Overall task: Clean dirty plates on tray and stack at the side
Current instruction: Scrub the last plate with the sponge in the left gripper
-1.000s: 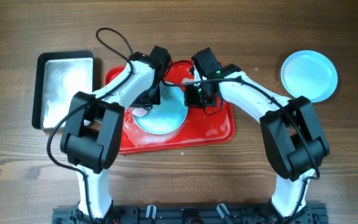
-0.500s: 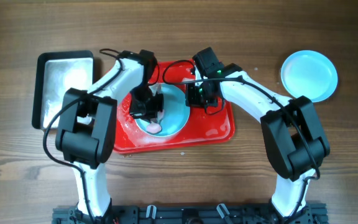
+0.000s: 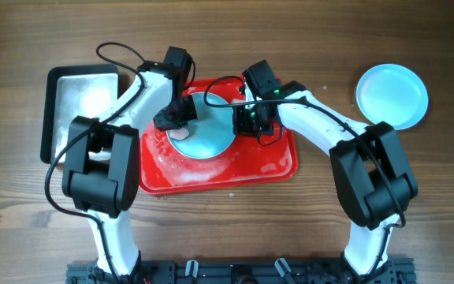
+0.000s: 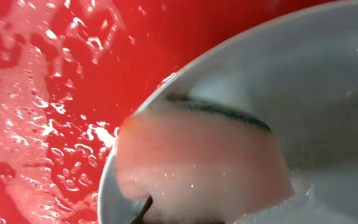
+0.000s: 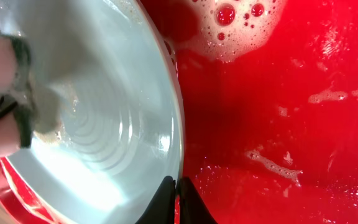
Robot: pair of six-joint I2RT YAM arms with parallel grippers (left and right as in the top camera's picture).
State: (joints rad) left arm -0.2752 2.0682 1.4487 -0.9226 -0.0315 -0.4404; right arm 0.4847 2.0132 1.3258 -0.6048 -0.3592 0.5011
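Red tray (image 3: 278, 162) at table centre, wet, with suds (image 5: 232, 15) on its floor; one pale-blue plate (image 3: 211, 130) inside it, toward the tray's 12 o'clock. Left gripper (image 3: 176, 120) at the plate's 9 o'clock edge, clamped on a pink sponge (image 4: 204, 165) with a dark green scouring face; sponge pressed on the plate's inner surface, overhanging the rim; its fingers mostly hidden behind the sponge in the wrist view. Right gripper (image 5: 176, 198) at the plate's 3 o'clock, jaws pinched closed on the rim; plate possibly tipped, hard to tell. Second plate (image 3: 392, 96) on the wooden table (image 3: 329, 47) at 2 o'clock, well apart from the tray; black-rimmed metal pan (image 3: 83, 110) at 9 o'clock, just beside the tray.
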